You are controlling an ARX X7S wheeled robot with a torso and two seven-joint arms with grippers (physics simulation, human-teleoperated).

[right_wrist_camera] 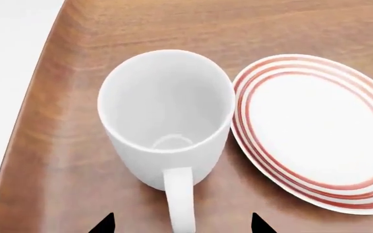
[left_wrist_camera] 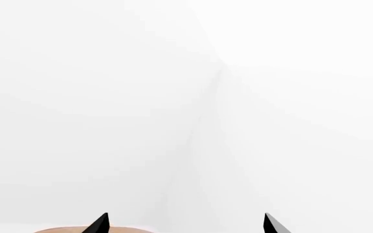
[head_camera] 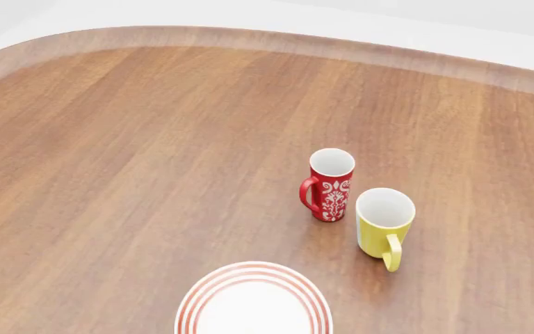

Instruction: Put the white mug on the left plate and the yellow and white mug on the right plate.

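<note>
Right pincer [right_wrist_camera: 181, 224] is spread wide, nothing in it, tips either side of the white mug's [right_wrist_camera: 165, 121] handle, which points straight back at me. Mug stands upright on the counter [right_wrist_camera: 109, 29], just beside a red-ringed plate [right_wrist_camera: 316, 131], near a counter edge. Can't tell if rim and plate touch. Looks like I'm lining up the grab on the white mug, so the next move should be easing in and closing on the handle or wall, then lifting it clear over a plate rim. Which plate this one is, I can't say from here.

Left pincer [left_wrist_camera: 185, 224] is also open, aimed at blank white, only a sliver of counter showing.

Head view has what the wrists miss: another plate [head_camera: 253, 300] nearest, then the yellow mug [head_camera: 384, 224] upright on the wood, a red patterned mug [head_camera: 328, 184] just beyond it. No white mug or arms there.
</note>
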